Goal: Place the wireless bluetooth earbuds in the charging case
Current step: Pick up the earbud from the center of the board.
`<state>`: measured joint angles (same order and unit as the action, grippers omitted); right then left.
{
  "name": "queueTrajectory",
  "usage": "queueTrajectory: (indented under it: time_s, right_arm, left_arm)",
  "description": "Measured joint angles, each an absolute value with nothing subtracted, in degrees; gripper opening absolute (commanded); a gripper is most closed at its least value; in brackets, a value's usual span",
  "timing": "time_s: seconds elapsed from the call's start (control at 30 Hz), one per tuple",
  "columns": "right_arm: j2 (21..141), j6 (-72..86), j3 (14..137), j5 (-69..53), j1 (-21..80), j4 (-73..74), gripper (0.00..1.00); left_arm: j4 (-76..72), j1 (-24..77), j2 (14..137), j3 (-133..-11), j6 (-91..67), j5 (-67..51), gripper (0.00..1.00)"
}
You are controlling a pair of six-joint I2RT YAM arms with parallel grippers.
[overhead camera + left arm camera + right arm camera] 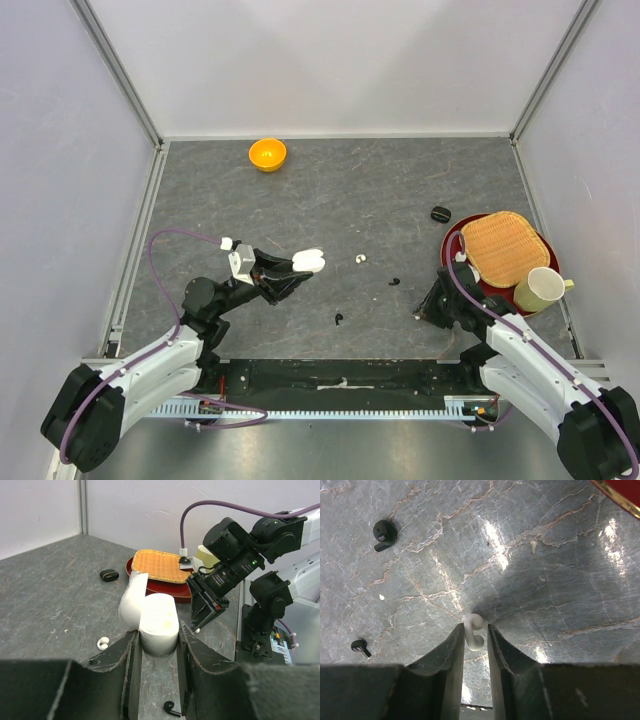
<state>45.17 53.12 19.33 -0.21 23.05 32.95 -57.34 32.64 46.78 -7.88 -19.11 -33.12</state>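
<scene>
Left wrist view is showing the white charging case (159,622) sitting upright with its lid (131,599) swung open; whether anything is resting inside cannot be told. The left gripper (157,639) is clamping the case's lower half between both fingers. On the right side of the table (350,190), the red tray (455,245) is carrying a woven mat (503,243) and a cream cup (541,289), and a black case (441,214) is lying just beside the tray. The right gripper (475,630) is poised around a white earbud (472,621), not yet gripping it, with narrowly set fingers, low against the tabletop. A second white earbud (360,259) is lying between the two grippers, near the held case. A black earbud (384,531) and a second black earbud (360,646) are lying well apart, untouched.
</scene>
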Motion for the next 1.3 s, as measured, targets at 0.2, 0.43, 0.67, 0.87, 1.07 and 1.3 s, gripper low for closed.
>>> queueTrajectory:
  time_s: [0.2, 0.43, 0.67, 0.87, 1.07, 1.3]
  right_arm:
    - [45.5, 52.9, 19.3, -0.2, 23.0, 33.0, 0.34]
    - [45.9, 52.7, 19.6, -0.3, 23.1, 32.9, 0.26]
    - [45.8, 52.5, 19.7, -0.3, 23.2, 32.8, 0.2]
    - [45.8, 52.2, 19.9, -0.3, 23.2, 33.1, 0.12]
    - [45.8, 51.5, 20.1, -0.2, 23.6, 33.2, 0.13]
    - [49.5, 49.5, 22.4, -0.1, 23.9, 29.5, 0.15]
  left_arm:
    - [-57.3, 32.6, 46.8, -7.9, -19.1, -33.1, 0.02]
    - [-57.3, 32.6, 46.9, -7.9, -19.2, -33.1, 0.02]
    - [-57.3, 32.6, 47.3, -7.9, -19.2, -33.1, 0.02]
    - [-57.3, 32.6, 47.3, -7.9, -19.2, -33.1, 0.02]
    - [-57.3, 32.6, 47.4, -7.9, -19.2, -33.1, 0.02]
    - [-57.3, 32.6, 48.1, -7.9, -19.3, -33.1, 0.02]
